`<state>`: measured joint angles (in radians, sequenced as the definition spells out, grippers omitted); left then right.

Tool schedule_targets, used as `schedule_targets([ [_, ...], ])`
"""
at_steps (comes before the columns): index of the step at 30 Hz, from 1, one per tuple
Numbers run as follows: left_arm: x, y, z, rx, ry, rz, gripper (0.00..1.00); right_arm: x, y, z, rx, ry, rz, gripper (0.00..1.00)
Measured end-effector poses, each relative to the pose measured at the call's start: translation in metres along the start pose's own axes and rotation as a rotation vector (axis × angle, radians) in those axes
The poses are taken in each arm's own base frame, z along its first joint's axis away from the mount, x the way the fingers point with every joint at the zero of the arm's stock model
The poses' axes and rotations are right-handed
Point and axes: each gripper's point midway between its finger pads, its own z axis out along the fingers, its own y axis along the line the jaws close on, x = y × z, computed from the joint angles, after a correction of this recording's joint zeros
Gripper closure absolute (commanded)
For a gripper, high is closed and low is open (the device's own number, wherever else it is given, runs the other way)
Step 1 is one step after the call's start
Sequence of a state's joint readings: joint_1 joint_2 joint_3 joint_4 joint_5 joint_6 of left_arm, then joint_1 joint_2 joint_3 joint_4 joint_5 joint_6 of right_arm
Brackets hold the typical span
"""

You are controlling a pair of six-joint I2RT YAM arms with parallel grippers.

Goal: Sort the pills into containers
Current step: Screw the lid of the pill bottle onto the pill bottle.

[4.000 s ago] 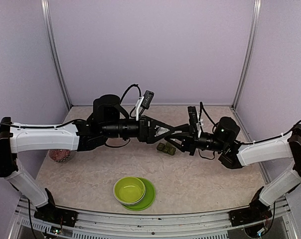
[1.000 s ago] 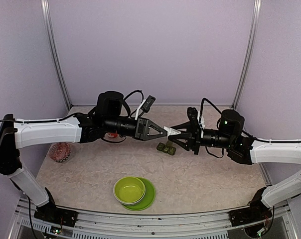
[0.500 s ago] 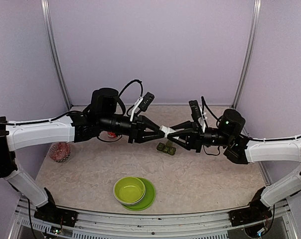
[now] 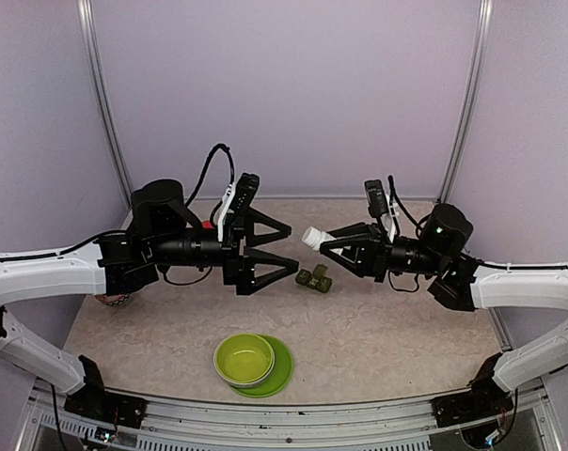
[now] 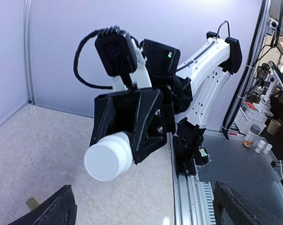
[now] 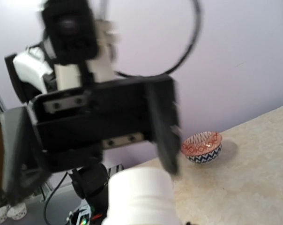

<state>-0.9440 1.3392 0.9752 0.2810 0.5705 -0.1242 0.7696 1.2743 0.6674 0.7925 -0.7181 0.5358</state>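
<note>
My right gripper [image 4: 327, 246] is shut on a white-capped bottle [image 4: 312, 236], held level above the table with the cap pointing left. The left wrist view shows the same bottle [image 5: 108, 159] end-on in the right gripper [image 5: 132, 124]. The bottle's white top [image 6: 141, 197] fills the bottom of the right wrist view. My left gripper [image 4: 291, 250] is open and empty, a short gap left of the cap; its fingertips [image 5: 52, 211] show only at the lower corners of its own view. The containers [image 4: 313, 279], a dark green strip box, lie on the table below the gap. No pills are in view.
A lime-green bowl [image 4: 244, 359] on its plate [image 4: 283, 372] sits near the front edge. A red-and-blue patterned bowl [image 6: 202, 146] stands at the far left of the table [image 4: 397, 329], partly behind the left arm. Walls close in on three sides.
My left gripper was shut on the bottle's cap end; it has opened, let go and pulled back to the left. The right gripper keeps hold of the bottle.
</note>
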Motion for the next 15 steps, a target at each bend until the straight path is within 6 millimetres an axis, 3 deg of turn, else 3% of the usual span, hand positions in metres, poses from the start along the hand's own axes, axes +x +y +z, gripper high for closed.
schedule_targets([
  [4,-0.020,0.002,-0.008,-0.070,-0.068,0.038,0.01,-0.001,-0.004,0.000,0.023,-0.006,0.007,0.84],
  [9,-0.033,0.043,0.010,-0.144,-0.048,-0.120,0.05,0.007,-0.016,-0.002,0.093,0.034,-0.073,0.84],
  [12,-0.021,0.065,0.020,-0.162,-0.004,-0.264,0.13,0.010,-0.021,-0.005,0.142,0.062,-0.154,0.84],
  [15,-0.002,0.071,0.024,-0.150,0.044,-0.381,0.20,0.005,-0.023,-0.008,0.185,0.084,-0.255,0.84],
])
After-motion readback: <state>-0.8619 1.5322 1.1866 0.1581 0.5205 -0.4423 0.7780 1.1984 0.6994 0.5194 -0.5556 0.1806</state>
